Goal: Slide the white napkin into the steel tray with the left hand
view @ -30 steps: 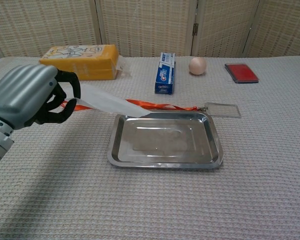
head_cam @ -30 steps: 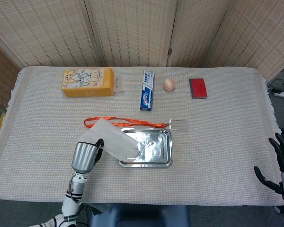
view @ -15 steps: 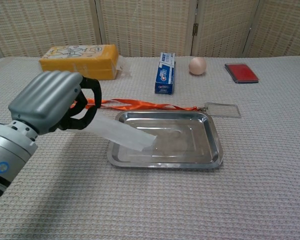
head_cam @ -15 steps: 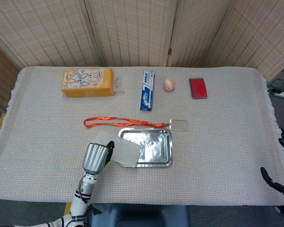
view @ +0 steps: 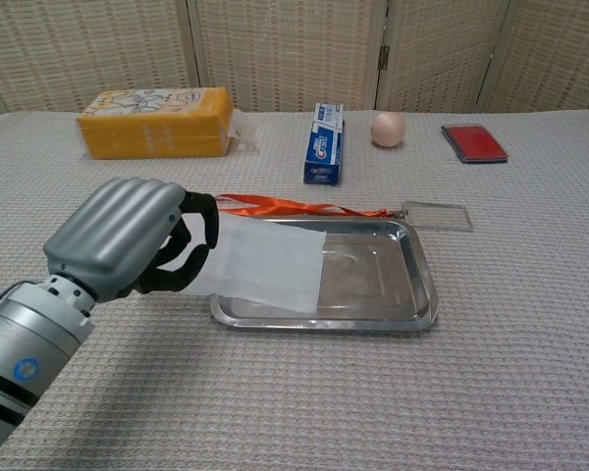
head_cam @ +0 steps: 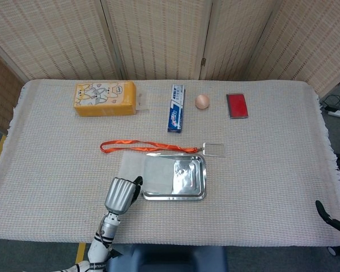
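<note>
Half of the white napkin (view: pixel 266 263) lies flat across the left end of the steel tray (view: pixel 412 300) at frame centre, its other half trailing onto the cloth under the left hand (view: pixel 128 235), whose curled fingers still pinch its left edge.

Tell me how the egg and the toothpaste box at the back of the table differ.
The egg is round and plain tan, while the toothpaste box is long, flat-sided and blue and white with printing. The egg is the smaller of the two. The toothpaste box points front to back; the egg has no clear direction. Both rest on the cloth, apart from each other.
</note>
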You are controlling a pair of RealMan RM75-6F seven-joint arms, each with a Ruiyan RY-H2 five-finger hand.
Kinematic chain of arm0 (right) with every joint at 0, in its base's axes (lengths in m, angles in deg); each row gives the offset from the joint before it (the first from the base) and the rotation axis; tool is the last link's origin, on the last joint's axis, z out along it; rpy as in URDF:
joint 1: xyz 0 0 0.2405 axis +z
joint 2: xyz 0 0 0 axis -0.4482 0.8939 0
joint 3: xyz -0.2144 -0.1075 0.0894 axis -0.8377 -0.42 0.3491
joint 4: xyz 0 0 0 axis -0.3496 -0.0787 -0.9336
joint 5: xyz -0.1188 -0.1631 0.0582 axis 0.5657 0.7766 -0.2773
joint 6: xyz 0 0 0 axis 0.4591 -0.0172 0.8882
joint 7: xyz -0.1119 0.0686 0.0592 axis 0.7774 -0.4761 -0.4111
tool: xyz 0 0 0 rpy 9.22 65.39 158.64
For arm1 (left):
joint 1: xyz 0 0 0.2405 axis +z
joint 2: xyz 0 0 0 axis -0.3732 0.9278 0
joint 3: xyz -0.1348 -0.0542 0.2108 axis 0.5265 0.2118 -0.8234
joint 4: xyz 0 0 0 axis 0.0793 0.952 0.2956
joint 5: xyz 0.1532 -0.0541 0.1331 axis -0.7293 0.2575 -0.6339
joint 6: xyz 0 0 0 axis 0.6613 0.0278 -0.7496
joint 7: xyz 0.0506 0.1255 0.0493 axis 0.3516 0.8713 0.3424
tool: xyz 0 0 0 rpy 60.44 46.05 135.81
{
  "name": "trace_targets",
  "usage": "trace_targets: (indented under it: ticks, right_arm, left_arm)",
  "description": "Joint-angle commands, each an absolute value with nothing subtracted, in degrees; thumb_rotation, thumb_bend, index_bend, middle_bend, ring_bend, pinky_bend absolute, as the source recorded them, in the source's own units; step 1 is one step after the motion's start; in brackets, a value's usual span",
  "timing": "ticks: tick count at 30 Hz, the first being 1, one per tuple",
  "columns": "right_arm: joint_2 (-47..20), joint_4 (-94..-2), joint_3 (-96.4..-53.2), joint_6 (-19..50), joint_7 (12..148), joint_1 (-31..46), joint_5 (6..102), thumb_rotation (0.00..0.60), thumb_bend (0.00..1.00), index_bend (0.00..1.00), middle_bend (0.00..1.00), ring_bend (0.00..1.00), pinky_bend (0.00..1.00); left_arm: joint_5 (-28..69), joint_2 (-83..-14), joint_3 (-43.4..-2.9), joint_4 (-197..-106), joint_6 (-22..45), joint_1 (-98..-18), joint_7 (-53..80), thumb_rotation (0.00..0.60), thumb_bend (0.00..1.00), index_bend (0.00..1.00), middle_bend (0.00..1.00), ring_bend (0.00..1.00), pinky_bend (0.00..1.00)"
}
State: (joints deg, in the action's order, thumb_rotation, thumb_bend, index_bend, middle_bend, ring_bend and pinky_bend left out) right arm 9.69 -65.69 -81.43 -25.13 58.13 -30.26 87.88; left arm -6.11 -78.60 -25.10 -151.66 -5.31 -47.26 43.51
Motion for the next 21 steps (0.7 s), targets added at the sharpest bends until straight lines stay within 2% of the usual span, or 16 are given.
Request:
trace_targets:
  ticks: [1,6,10,15,21]
  right_arm:
    - [9.53,-65.72,-81.58,-24.66,58.46,-30.06,88.01,0.6,0.38,0.0,0.0,0.0,0.0]
    - [9.44,-65.7,-81.44,-24.35,58.41,-29.88,87.77,0.6,0.38,0.0,0.0,0.0,0.0]
    - [9.21,-65.6,-81.53,-23.65,58.75,-29.59,87.72,0.6,0.38,0.0,0.0,0.0,0.0]
    - [8.99,-65.75,-81.64,-23.78,59.31,-29.57,88.19,0.6,0.38,0.0,0.0,0.0,0.0]
    - [9.05,-65.74,-81.63,-23.68,59.15,-29.56,88.03,0.6,0.38,0.0,0.0,0.0,0.0]
  left_arm:
    - [-2.25,-75.07,-25.96,-156.51,-0.58,-46.67,44.92,0.6,0.56,0.46,1.0,1.0,1.0]
    - [5.91,-66.45,-25.66,-167.3,7.37,-46.97,49.05,0.6,0.61,0.28,1.0,1.0,1.0]
    - [11.27,-61.84,-25.12,-173.0,10.61,-47.72,52.21,0.6,0.64,0.2,1.0,1.0,1.0]
    - [11.73,-61.54,-25.88,-173.8,10.98,-48.38,52.64,0.6,0.66,0.17,1.0,1.0,1.0]
    - [12.11,-62.19,-26.54,-173.35,11.37,-49.2,53.4,0.6,0.71,0.17,1.0,1.0,1.0]
